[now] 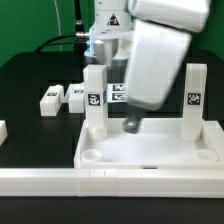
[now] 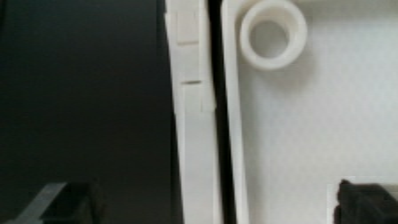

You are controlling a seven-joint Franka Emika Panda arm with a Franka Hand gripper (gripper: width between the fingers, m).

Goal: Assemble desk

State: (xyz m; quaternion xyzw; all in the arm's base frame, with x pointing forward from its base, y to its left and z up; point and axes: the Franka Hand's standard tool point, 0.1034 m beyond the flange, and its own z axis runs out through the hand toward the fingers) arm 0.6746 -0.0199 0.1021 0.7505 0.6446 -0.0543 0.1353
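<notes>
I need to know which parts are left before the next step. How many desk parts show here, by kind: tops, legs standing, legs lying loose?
Desk top: 1
Legs standing upright on it: 2, the left standing leg and the right standing leg as the exterior view shows them
Legs lying loose on the table: 2, the outer loose leg and the inner loose leg
Total: 5

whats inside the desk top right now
One leg and a second leg stand upright in the desk top's far corners. The near sockets look empty. The arm covers part of its floor.
</notes>
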